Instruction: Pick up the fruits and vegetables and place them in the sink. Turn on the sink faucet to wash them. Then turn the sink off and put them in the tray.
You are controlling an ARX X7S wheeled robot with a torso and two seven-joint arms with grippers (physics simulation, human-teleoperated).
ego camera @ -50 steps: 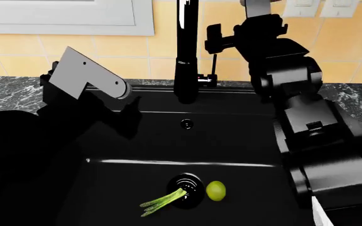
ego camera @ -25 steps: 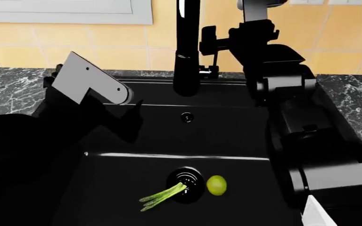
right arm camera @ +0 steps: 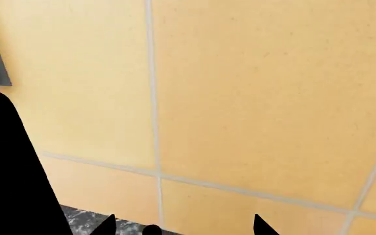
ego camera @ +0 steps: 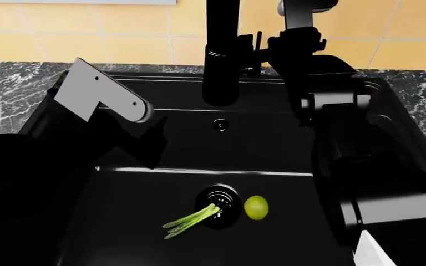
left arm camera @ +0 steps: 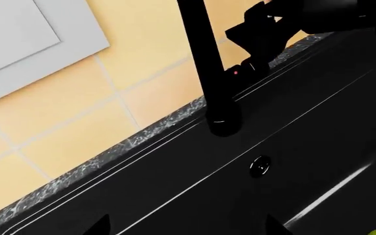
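Observation:
The yellow-green lemon-like fruit [ego camera: 256, 207] and the bundle of green stalks [ego camera: 191, 220] lie on the floor of the black sink [ego camera: 272, 144], on either side of the round drain [ego camera: 218, 206]. The tall black faucet [ego camera: 221, 55] rises at the sink's back edge. My right gripper [right arm camera: 182, 226] is open, facing the tiled wall right beside the faucet, with the lever's rounded tip [right arm camera: 152, 229] between its fingertips. My left gripper [left arm camera: 186, 226] hangs open and empty over the sink's back half, looking at the faucet [left arm camera: 207, 63] and the overflow hole [left arm camera: 260, 166]. The tray is out of view.
Grey marble counter [ego camera: 6, 100] borders the sink on both sides, with yellow wall tiles [ego camera: 109, 33] behind. My left arm's grey plate [ego camera: 98, 97] overhangs the sink's left side, and my right arm [ego camera: 376, 177] covers its right side. A white object's corner [ego camera: 368, 252] shows at the lower right.
The head view has tilted down, so the wall has slid up and the window mostly out of the picture. My right gripper has closed in on the faucet's lever. Fruit and stalks lie still.

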